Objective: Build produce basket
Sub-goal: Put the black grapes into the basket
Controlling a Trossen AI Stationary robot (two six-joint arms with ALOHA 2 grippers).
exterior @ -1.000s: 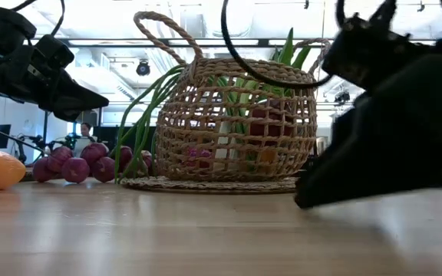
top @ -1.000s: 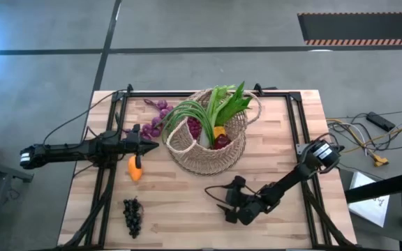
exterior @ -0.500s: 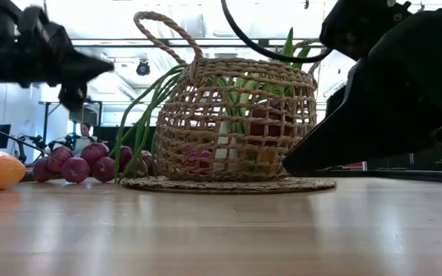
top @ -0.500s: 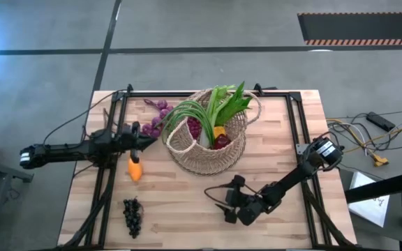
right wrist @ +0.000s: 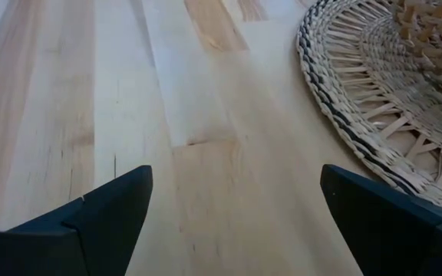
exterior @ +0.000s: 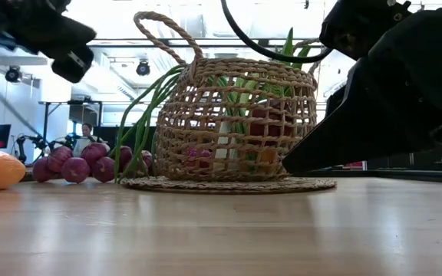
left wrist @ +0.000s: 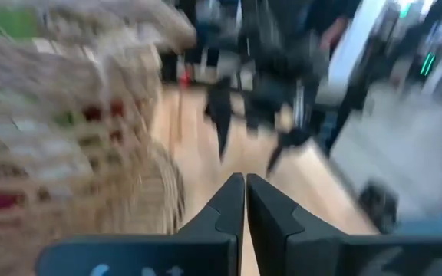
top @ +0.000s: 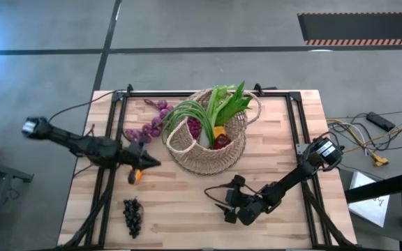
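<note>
A: Jaws first. Left gripper (top: 153,164): its dark fingers (left wrist: 222,205) are pressed together in its own wrist view, nothing between them. It hangs well above the small orange fruit (top: 135,174) on the left of the light wooden slatted table (top: 187,202). Right gripper (top: 218,199): fingers spread wide, empty, low over bare boards near the front.

B: And the task's things?

A: Round tan wicker basket with a loop handle (top: 208,143) sits at the table's far middle. Long green leafy stalks (top: 218,104), something dark red and a bit of orange are already in it. Outside it: string of red onions to its left, the orange fruit, and a dark grape bunch (top: 132,214) at the near left.

B: Risks?

A: Left fingers are shut. Going down like that would probably shove the fruit and set it rolling rather than grip it. The red onions lie touching the stalks that overhang the rim, so a grab there may catch them and tug the basket. The right gripper is close to the basket's woven base (right wrist: 359,130); a careless sweep could nudge it.

B: Anything unclear?

A: Left wrist view is smeared. The overhead view has the arm covering part of the orange fruit. Can't count what lies deep in the basket.
</note>
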